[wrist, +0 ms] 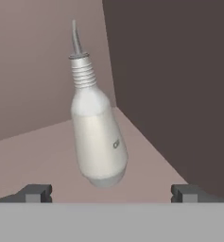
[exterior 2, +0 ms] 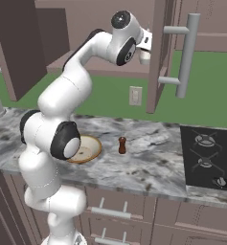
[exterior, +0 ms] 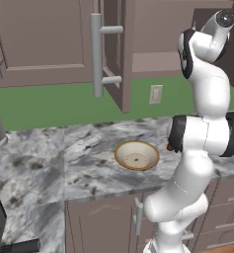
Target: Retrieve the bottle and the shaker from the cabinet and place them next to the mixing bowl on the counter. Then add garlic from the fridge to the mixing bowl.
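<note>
Now the claw [wrist: 111, 193], spread wide and empty, should centre on the bottle [wrist: 97, 137] near the cabinet shelf's [wrist: 33, 160] back corner before clenching.

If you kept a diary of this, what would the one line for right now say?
phase: reaching into cabinet | gripper: open, bottle ahead between the tips, not gripped | shaker: on counter beside mixing bowl

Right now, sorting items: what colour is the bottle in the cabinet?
White bottle, clearest in the hand view.
</note>
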Tool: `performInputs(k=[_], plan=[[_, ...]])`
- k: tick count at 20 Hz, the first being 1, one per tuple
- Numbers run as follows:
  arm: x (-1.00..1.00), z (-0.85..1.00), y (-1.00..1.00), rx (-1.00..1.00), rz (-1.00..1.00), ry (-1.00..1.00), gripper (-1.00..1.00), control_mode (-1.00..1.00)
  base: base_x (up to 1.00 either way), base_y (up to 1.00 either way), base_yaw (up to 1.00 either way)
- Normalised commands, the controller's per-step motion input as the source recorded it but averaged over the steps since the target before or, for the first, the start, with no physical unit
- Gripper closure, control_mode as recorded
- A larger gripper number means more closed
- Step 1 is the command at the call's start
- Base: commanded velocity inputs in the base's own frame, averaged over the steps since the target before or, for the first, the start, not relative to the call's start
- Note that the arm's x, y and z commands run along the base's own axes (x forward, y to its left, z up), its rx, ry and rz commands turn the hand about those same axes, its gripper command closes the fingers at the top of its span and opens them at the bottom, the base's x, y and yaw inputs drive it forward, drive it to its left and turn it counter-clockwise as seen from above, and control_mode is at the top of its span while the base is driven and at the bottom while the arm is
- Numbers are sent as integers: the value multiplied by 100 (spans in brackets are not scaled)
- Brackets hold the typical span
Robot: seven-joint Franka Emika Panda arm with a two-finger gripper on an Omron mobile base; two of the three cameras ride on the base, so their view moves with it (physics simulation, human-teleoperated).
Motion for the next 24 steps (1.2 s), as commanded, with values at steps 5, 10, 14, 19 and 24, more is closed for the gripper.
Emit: performInputs(k=[5,10,14,19,24], plan=[[27,-1,0,1,0,0,-100,-100,0,0,0],[21,-7,0,0,0,0,-100,-100,0,0,0],[11,-28,0,0,0,0,-100,-100,0,0,0],[14,-15,0,0,0,0,-100,-100,0,0,0],[16,-10,0,0,0,0,-100,-100,0,0,0]])
